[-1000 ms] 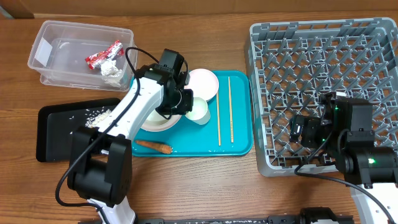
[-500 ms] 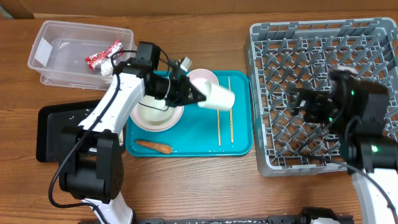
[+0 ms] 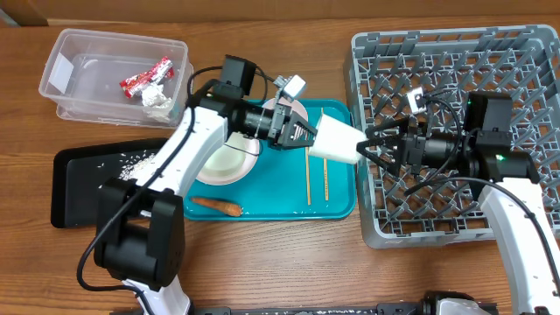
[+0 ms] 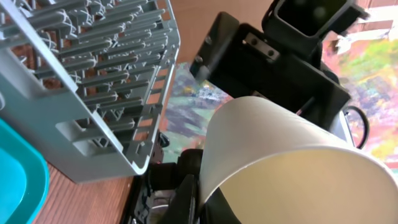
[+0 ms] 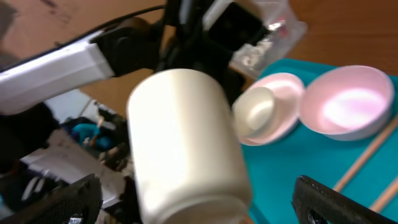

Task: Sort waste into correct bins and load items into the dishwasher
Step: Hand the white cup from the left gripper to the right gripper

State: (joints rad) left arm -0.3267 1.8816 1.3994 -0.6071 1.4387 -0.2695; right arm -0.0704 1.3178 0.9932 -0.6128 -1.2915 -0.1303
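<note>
Left end effector (image 3: pixel 306 137) pinched shut on the rim of the small white cup (image 3: pixel 337 140), one finger inside the mouth. Cup held in the air over the right side of the teal tray (image 3: pixel 337 208), lying on its side, long axis running left to right across the desk, closed base toward the right arm. Right end effector (image 3: pixel 378 149) empty, jaws spread wide, just off that base and facing it square-on; contact with the cup cannot be told. Right arm is the nearer to the grey dish rack (image 3: pixel 455 52) along the desk's right edge. Reads as a handover, which turns on the right jaws closing across the cup's round wall, at right angles to its axis. Cup: smooth, glossy, hard, slightly tapered, probably slippery. Rack: rigid plastic grid of upright pegs. Two thin wooden chopsticks (image 3: pixel 308 171) lie on the tray, pointing toward the far edge.
</note>
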